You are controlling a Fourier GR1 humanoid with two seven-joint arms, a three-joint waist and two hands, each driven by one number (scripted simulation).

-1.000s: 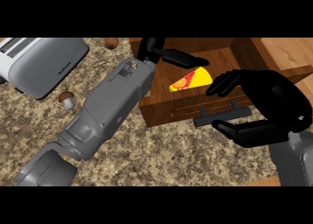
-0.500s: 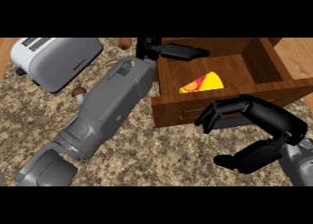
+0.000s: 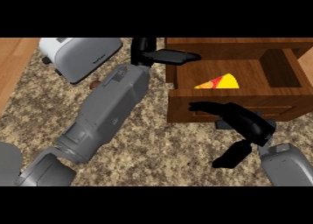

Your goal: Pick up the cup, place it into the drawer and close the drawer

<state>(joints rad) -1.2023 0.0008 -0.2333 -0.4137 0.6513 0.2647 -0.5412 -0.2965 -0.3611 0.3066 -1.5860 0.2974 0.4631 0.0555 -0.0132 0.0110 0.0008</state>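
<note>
My left hand shows at the top of the view, at the end of my grey left forearm, which runs up across the speckled brown stone counter from the lower left. Its fingers are straight and apart, holding nothing, and one of them points to the right over the rear left corner of the open brown wooden drawer; I cannot tell whether it touches the wood. The yellow cone-shaped cup with red markings lies on its side inside that drawer, on the floor of the left compartment, just behind the front panel, and neither of my hands touches it. My right hand is in front of the drawer, its black fingers bent and reaching left across the front panel. The thumb is spread well away below them, over the counter, so the hand is unclenched and empty. My right forearm comes in from the lower right corner. A silver and white toaster stands on the counter left of my left arm, well apart from the drawer, with a small brown thing just beside it that I cannot make out.
</note>
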